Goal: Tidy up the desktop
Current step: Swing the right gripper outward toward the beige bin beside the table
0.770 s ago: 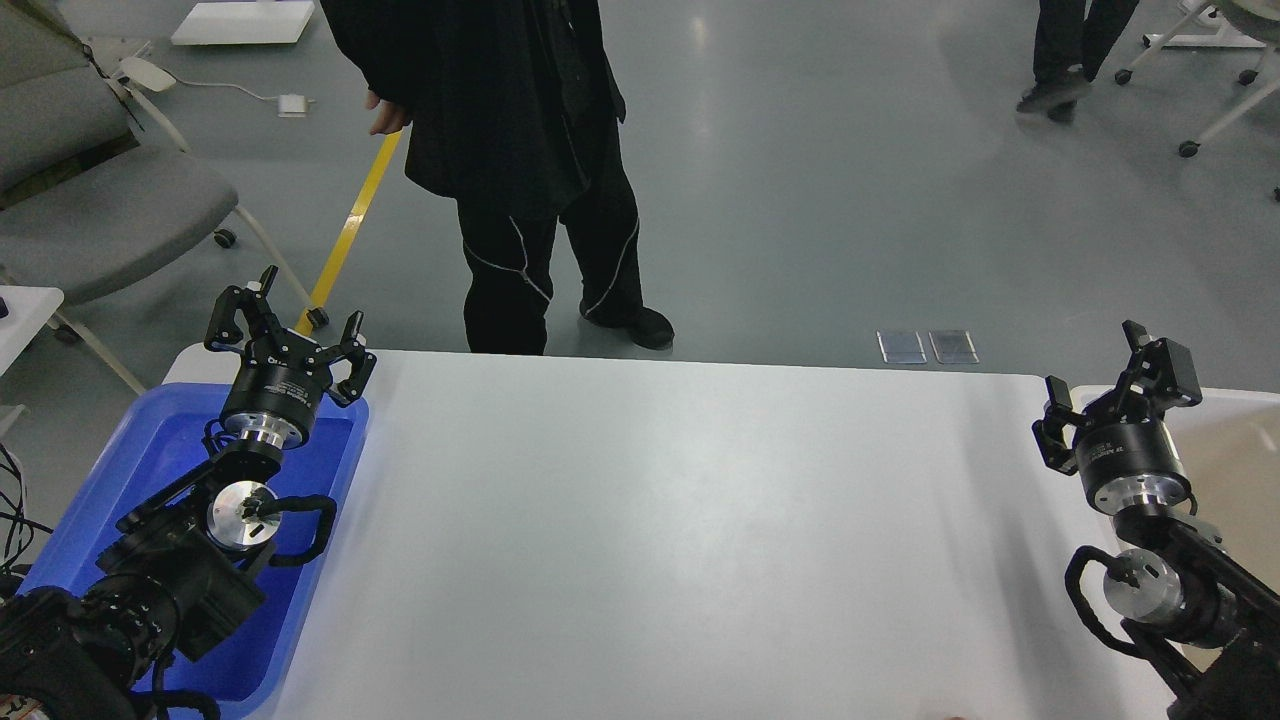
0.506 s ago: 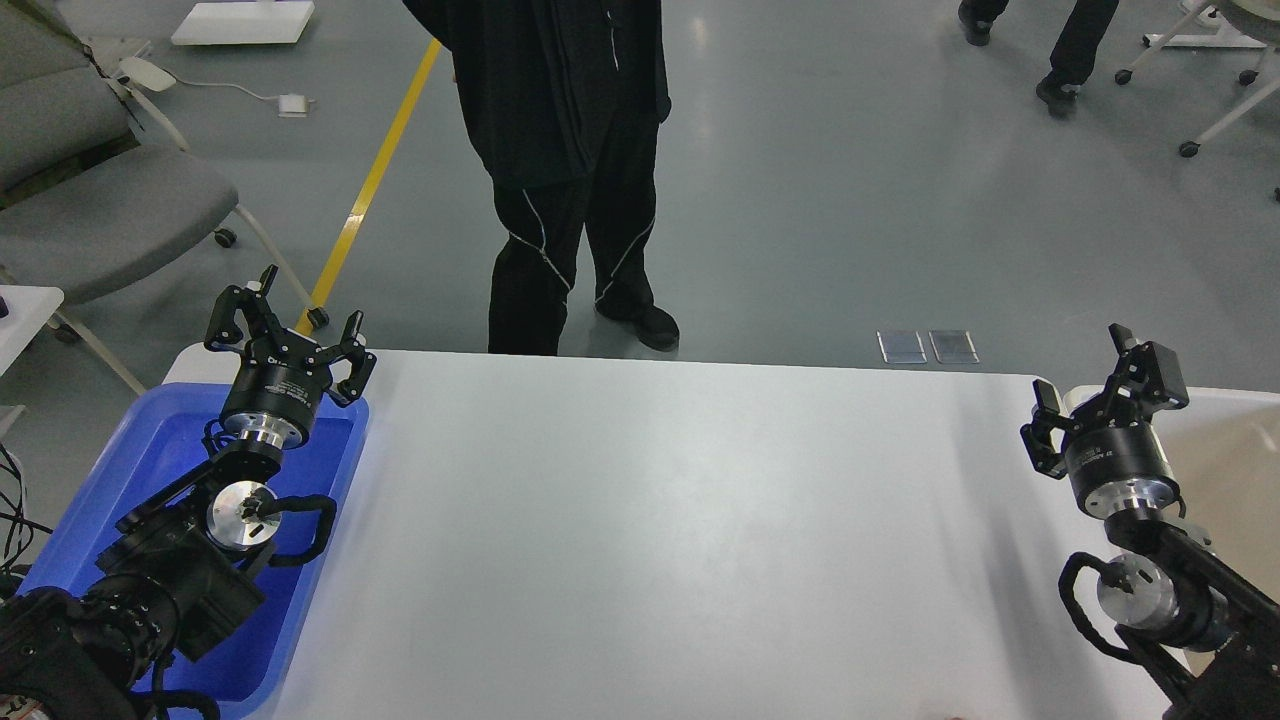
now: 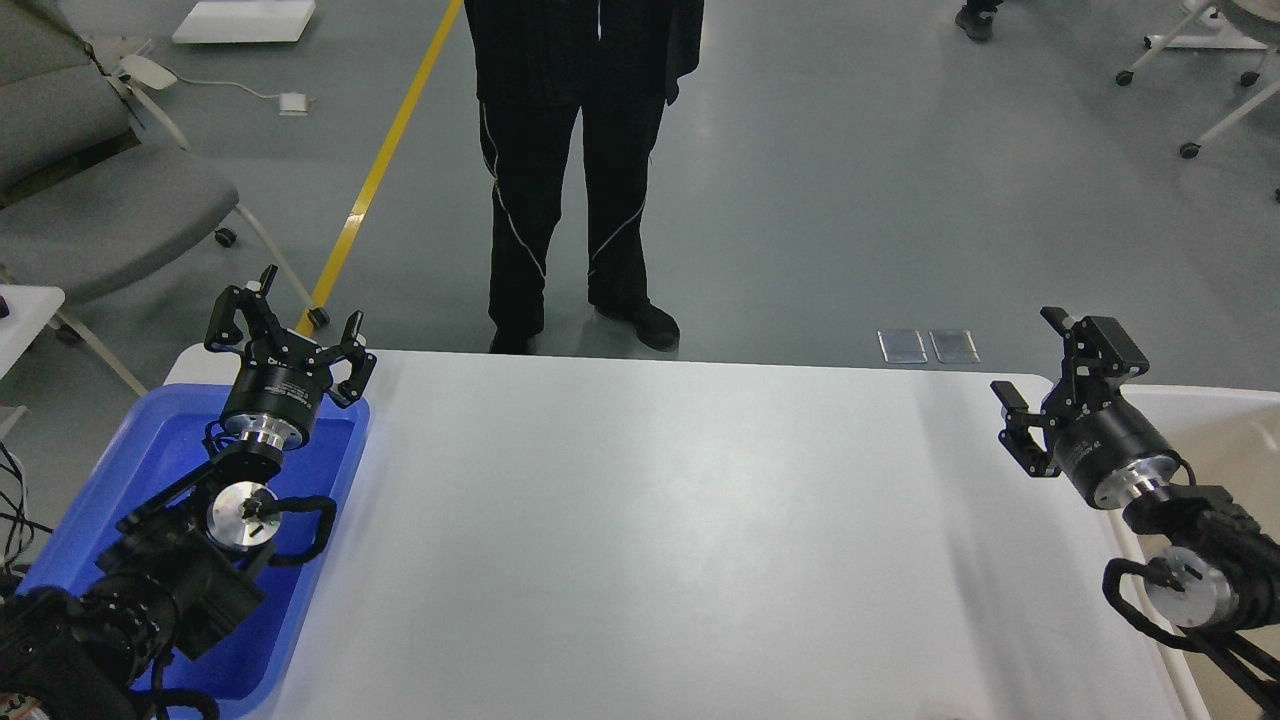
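With the desktop filling the lower middle of the frame and showing no loose item, I'd hold my left gripper, fingers spread over the blue tray at lower left, and my right gripper, also spread, at right near the beige bin, both open wide.

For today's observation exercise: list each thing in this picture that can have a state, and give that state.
left gripper: open, holding nothing, above the blue tray's far end
right gripper: open, holding nothing, tilted over the desktop's right edge
desktop: bare white top
blue tray: upright, visible floor bare
beige bin: upright, visible inside bare
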